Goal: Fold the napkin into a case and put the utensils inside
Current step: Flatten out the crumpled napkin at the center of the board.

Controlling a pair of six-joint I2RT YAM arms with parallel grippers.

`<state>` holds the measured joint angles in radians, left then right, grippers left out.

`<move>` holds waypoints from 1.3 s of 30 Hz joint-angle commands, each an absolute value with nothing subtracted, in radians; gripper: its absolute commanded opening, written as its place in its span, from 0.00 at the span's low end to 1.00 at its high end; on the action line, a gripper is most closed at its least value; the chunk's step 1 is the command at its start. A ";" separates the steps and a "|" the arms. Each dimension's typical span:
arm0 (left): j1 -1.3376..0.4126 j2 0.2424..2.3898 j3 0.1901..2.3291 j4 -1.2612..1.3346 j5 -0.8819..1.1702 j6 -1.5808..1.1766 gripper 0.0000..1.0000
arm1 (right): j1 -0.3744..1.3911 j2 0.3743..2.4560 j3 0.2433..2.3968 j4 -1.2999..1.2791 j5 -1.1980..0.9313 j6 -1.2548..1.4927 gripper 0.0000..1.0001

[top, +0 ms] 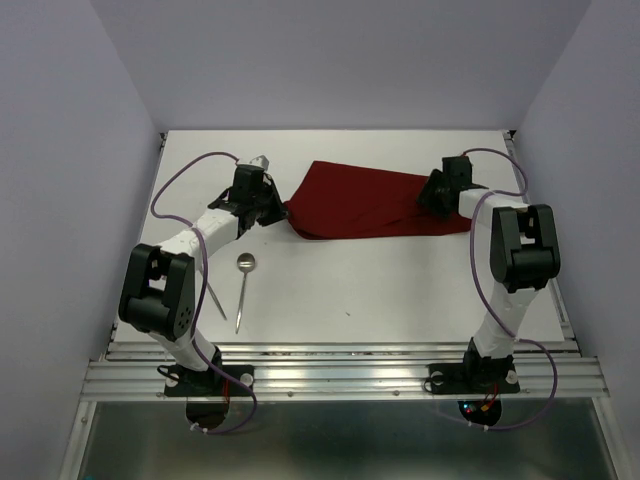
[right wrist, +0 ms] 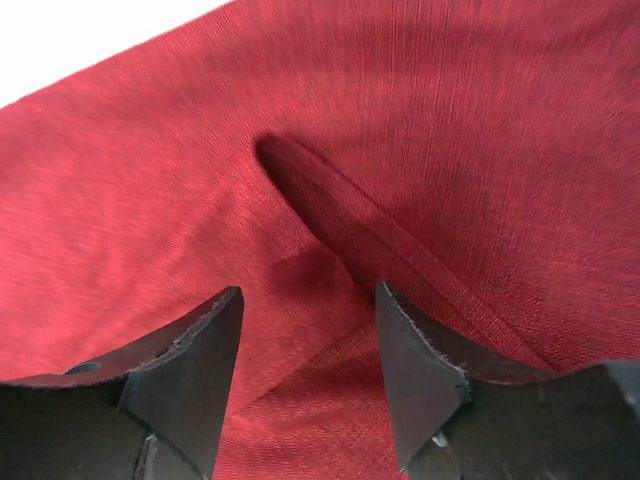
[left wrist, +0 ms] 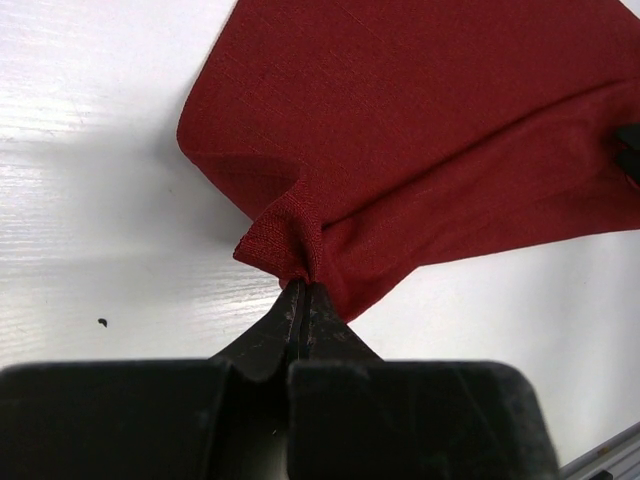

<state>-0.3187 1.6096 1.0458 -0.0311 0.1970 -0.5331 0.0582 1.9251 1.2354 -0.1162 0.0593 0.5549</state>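
Nearest me, the spoon (top: 245, 265) and the thin straight piece (top: 216, 300) lie on the counter (top: 400, 290), well apart from the napkin (top: 370, 200). Farther out, my left hand (left wrist: 303, 290) is pinched tight on the napkin's left corner. My right hand (right wrist: 310, 292) hangs open above its right end, holding nothing. A one-sided tug could drag the cloth crooked.

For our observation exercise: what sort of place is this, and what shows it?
Most likely a robotics lab test cell, not a dining room: two robot arms bolted to a metal rail at the edge of a white table, plain walls boxing it in, and a napkin and spoon laid out.
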 commanded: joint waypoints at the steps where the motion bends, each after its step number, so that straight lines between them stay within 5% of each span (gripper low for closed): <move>1: -0.321 1.614 1.071 -0.021 0.209 -0.526 0.00 | 0.049 1.942 1.267 -0.124 0.018 0.535 0.57; 4: -0.321 1.617 1.072 -0.023 0.212 -0.526 0.00 | 0.049 1.951 1.259 -0.124 0.021 0.534 0.52; 10: -0.321 1.615 1.069 -0.026 0.210 -0.531 0.00 | 0.049 1.928 1.266 -0.126 0.034 0.531 0.19; 17: -0.321 1.617 1.072 -0.028 0.207 -0.532 0.00 | 0.049 1.856 1.293 -0.135 0.032 0.526 0.01; 30: -0.321 1.588 1.160 -0.084 0.206 -0.506 0.00 | 0.049 1.534 1.237 -0.271 0.101 0.491 0.01; 39: -0.322 1.473 0.969 -0.077 0.241 -0.518 0.00 | 0.049 1.024 0.785 -0.564 0.117 0.661 0.02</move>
<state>-0.3187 1.5520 1.0676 -0.0822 0.2138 -0.5278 0.0582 1.1446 0.9226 -0.3927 0.0967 0.5579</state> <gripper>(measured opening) 0.022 0.067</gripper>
